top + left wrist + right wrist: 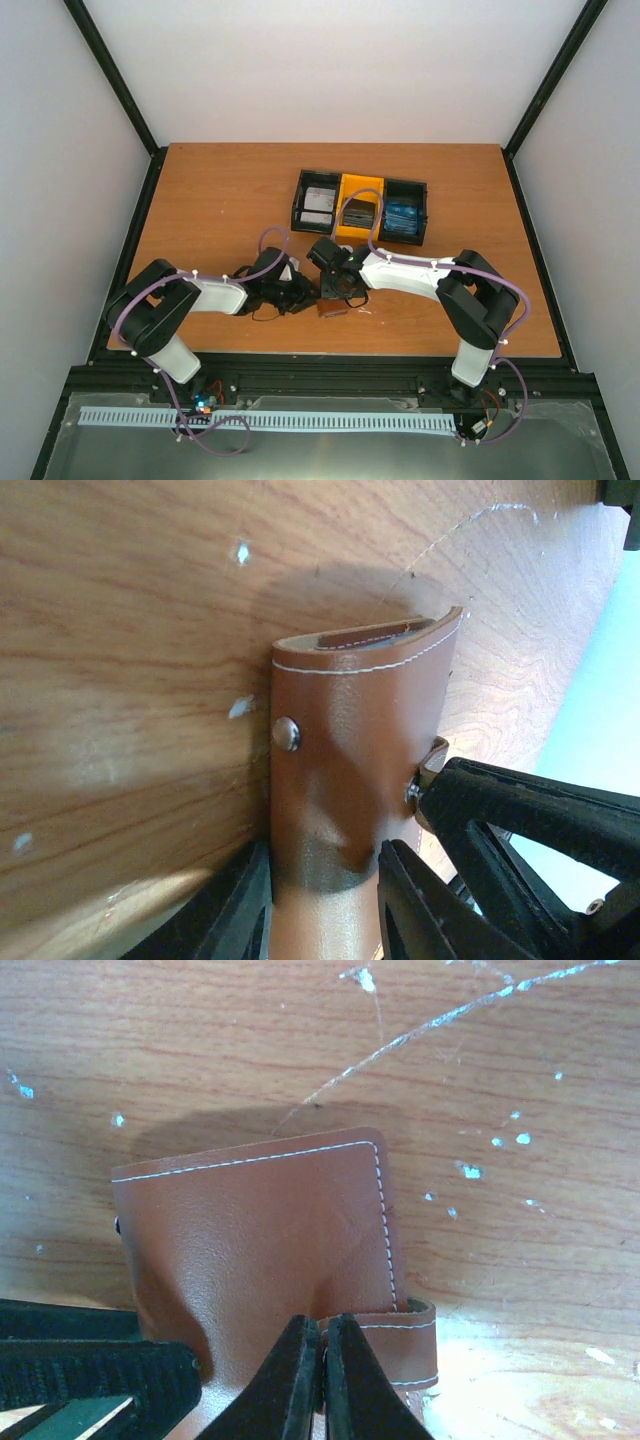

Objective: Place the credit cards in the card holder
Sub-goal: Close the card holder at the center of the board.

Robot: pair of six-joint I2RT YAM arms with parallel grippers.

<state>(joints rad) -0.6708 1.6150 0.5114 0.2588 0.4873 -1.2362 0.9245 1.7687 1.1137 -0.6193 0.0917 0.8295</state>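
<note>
left gripper (325, 910): jaws clamped on the near end of the card holder (350, 740), one finger on each face
card holder: folded shut, brown, snap stud showing. It sits between the two arms near the table's front edge. Can't tell if it's lifted or resting.
right gripper (323, 1360): fingers pressed almost together, pinching the end of the strap (405, 1345)
credit cards (357, 213): all in the tray (297, 205), whitish left, dark in the yellow middle bay, blue right. They're well apart from the card holder, none loaded.
step: opening the holder, as I read it. Left arm anchors, right arm works the strap. Card pickup not started.
next: peel the strap and flap away while the left clamp holds firm, enough to expose a pocket. Then one arm has to let go and fetch a card. Leather is thin, so slip risk at the right pinch.
table (220, 190): orange-brown wood grain, long scratches and pale flecks
room: white panels on three sides, black frame posts at the corners
</note>
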